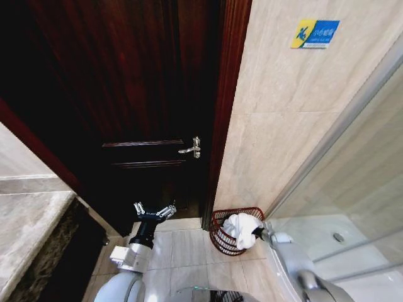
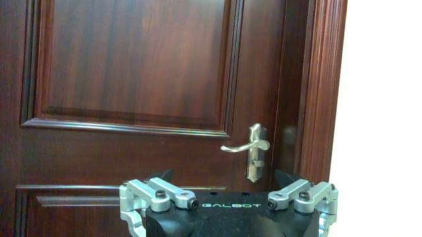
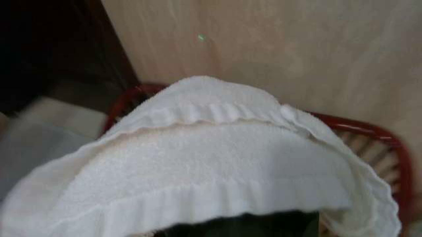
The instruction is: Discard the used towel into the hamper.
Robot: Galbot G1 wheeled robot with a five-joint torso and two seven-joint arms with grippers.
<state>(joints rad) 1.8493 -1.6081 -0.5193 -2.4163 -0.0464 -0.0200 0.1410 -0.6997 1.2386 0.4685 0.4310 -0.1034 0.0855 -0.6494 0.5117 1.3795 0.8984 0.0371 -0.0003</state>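
Your right jaws sit at the rim of the hamper, and the towel bunches around them so closely that you cannot tell how far apart the fingers stand, though they grip the cloth. In the right wrist view the white towel drapes in a thick fold across the front of the camera, its ribbed border running across the fold, with the hamper's red rim curving behind it against the pale wall.

Your left jaws hang spread wide with nothing between them, raised in front of the dark wooden door and well apart from the hamper. The left wrist view shows both finger linkages splayed to either side, pointing at the door panel and its silver lever handle.

The hamper stands on the tiled floor in the corner, just beside the door frame and close against the beige tiled wall, with the towel heaped in its mouth and rising above the rim. A glass shower screen runs along your right. A stone worktop edges in at your left.
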